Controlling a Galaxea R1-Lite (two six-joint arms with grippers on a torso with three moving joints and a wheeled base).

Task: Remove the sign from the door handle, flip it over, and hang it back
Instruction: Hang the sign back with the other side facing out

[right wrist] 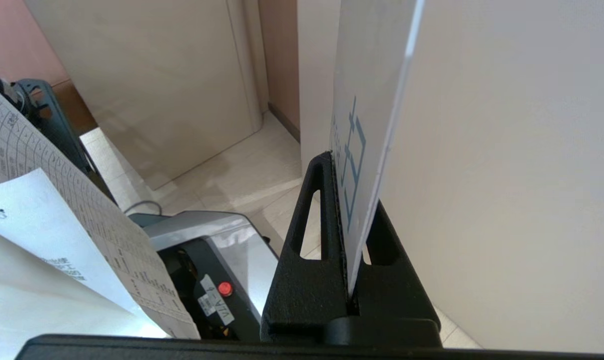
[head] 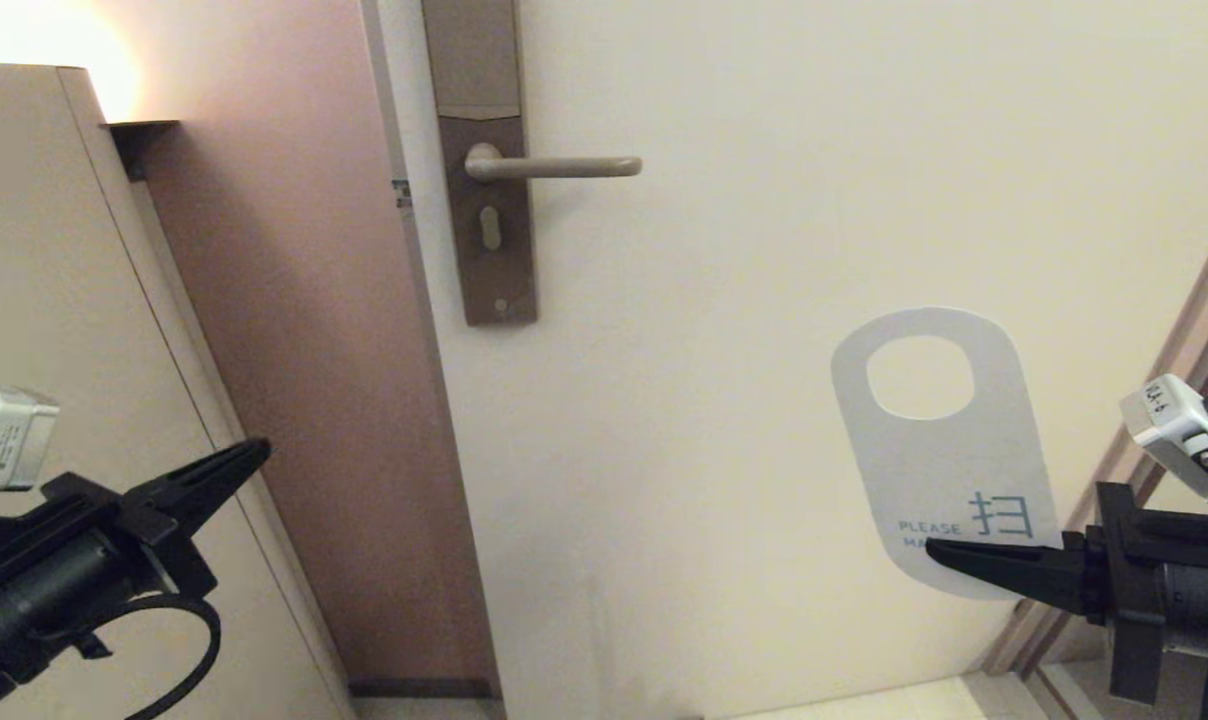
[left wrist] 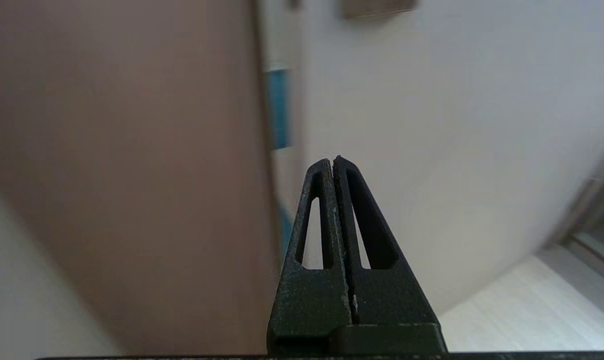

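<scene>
Head view: the sign (head: 939,450) is off the door handle (head: 554,166), held upright low and to the right of it, before the door (head: 764,200), white face outward. Right hand (head: 932,549) is clenched on its lower edge, covering part of the teal lettering; only "PLEASE" and "扫" read whole. Left hand (left wrist: 333,161), fingers pressed together and grasping nothing, sits low left, near the brown wall panel (head: 304,350).

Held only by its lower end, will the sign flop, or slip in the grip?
Probably stiff: the sign stands upright and flat above the right gripper, pinched only at its lower end. Likely light: edge-on in the right wrist view it is very thin. Its smooth faces might slip.
</scene>
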